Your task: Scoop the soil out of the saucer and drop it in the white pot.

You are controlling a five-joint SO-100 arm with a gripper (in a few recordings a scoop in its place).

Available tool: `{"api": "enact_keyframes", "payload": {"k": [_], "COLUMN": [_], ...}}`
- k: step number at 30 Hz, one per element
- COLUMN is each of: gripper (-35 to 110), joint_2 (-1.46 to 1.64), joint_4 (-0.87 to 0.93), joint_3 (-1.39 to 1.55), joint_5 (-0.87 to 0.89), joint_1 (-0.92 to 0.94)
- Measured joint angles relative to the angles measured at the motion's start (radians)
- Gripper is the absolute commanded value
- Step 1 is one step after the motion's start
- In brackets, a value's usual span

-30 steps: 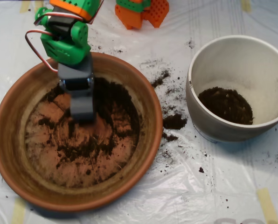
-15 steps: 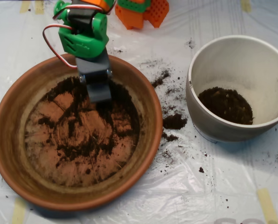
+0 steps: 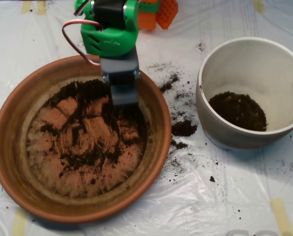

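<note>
Scoop (image 3: 124, 93): above the saucer's (image 3: 11, 147) upper rim, fingers' state I cannot tell.
Soil (image 3: 95, 142): scattered below-left of it.
White pot (image 3: 225, 132): right, well apart.

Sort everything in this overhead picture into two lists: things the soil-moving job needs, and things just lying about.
Needed: scoop; saucer; soil in the saucer; white pot, already holding some soil.

Lying about: orange plastic part; spilled crumbs between the dishes; plastic sheet; tape strips.
</note>
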Motion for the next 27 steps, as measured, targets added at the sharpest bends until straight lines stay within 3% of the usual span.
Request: {"api": "enact_keyframes", "payload": {"k": [20,27], "gripper": [-1,3], "joint_2": [0.043,-0.155], "joint_4": [0.36,0.449], "joint_3": [-0.595,-0.907], "joint_5": [0.1,0.126], "joint_1": [-0.433,-0.591]}}
